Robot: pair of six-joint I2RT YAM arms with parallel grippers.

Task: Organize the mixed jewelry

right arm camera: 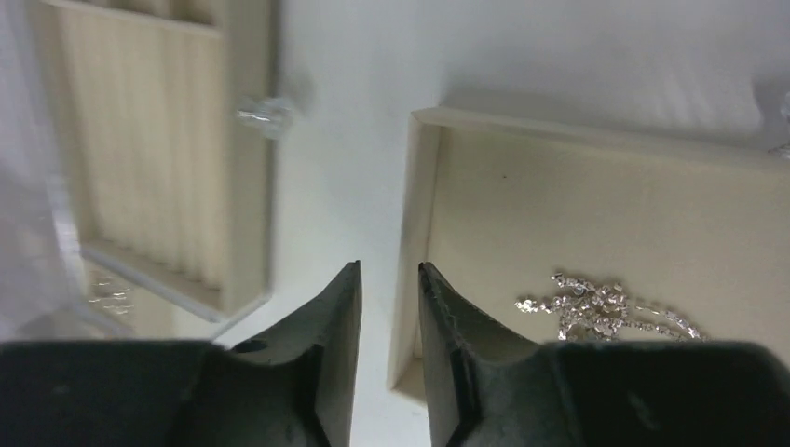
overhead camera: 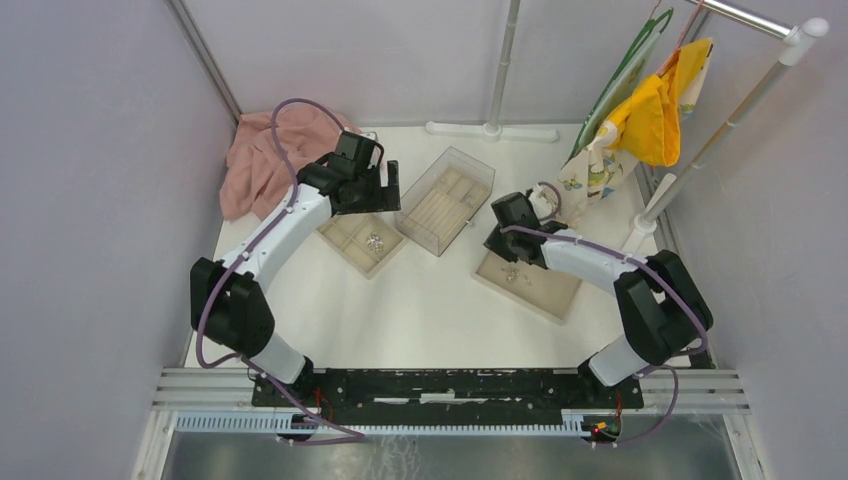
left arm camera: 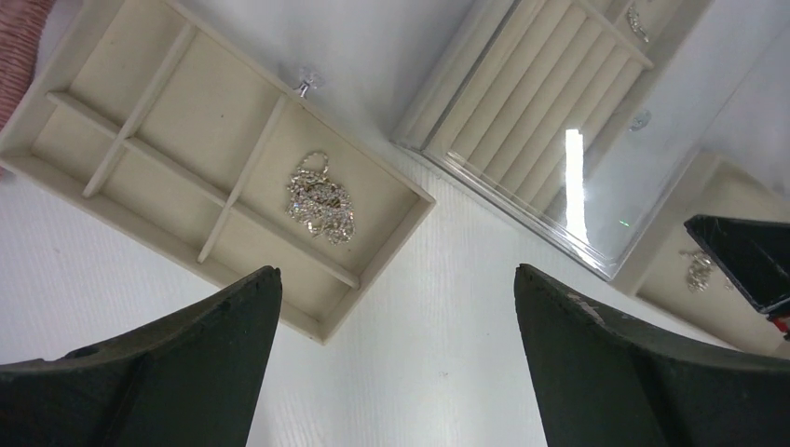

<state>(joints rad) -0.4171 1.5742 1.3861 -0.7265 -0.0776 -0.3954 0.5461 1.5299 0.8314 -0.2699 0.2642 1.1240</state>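
The mixed jewelry lies in two heaps. One silver tangle (left arm camera: 320, 197) sits in a compartment of the left beige tray (left arm camera: 56, 112), also in the top view (overhead camera: 375, 240). A second chain heap (right arm camera: 606, 307) lies in the right beige tray (right arm camera: 424, 186), also in the top view (overhead camera: 512, 272). A clear knob is fixed to the side of the left tray, and another (right arm camera: 264, 114) to the side of the ribbed insert in the clear box. My left gripper (left arm camera: 398, 270) is wide open and empty above the table. My right gripper (right arm camera: 388, 267) hangs over the right tray's edge, jaws slightly apart and empty.
A clear plastic box (overhead camera: 445, 200) holding a ribbed beige insert (left arm camera: 550, 102) stands between the two trays. A pink cloth (overhead camera: 265, 155) lies at the back left. A white rack (overhead camera: 690, 150) with yellow and patterned cloths stands at the back right.
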